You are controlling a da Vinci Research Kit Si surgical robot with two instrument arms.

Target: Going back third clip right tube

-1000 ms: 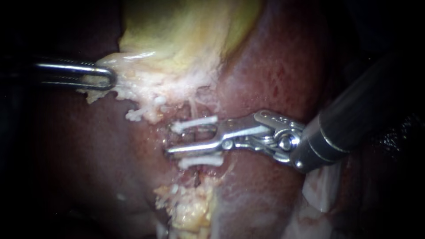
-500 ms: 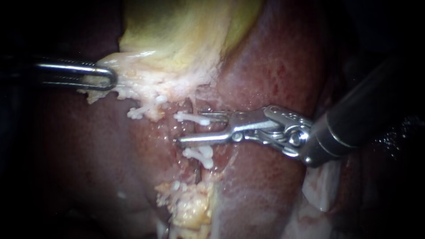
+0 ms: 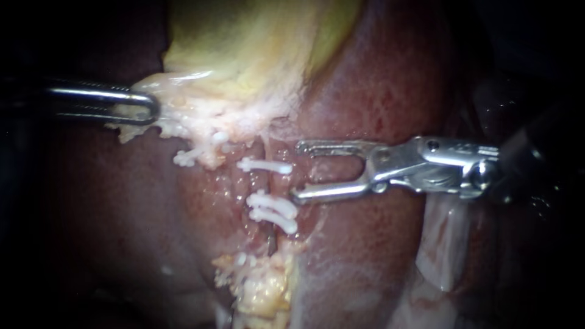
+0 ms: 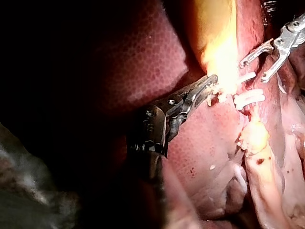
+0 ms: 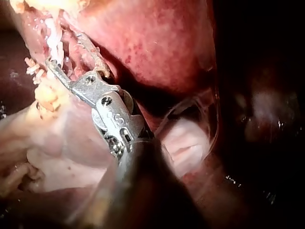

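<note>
R instrument: jaws wide open, nothing between them, no clip loaded that I can see. L instrument: jaws clamped on the pale fringe under the gallbladder, holding it off to its own side.

Task item: right tube sits just ahead of the R jaw tips and carries 3 white clips, a top clip and a lower pair. Can't tell which is no. 3. All three look seated across the tube. More white bits lie nearer the L jaws, prob on the other tube.

Step, my read: R is on the way out after clipping. Tips look clear of the clips, but the lower jaw tip is just beside the lower pair.

Risks:
- Open lower jaw hooks the lower pair if R drifts sideways or dips. The clip gets levered, and the tube could tear or the clip slip.
- Lower jaw lies low over the liver. Dragging it back along the surface would scrape the capsule and cause oozing.
- L pull too hard and the fringe tears or the clips get stressed. L lets go and the tube goes slack and shifts toward the R tips.
- Shutting the R jaws this close could pinch tissue beside the tube.

Containers: none in any view, so no contents to report.
</note>
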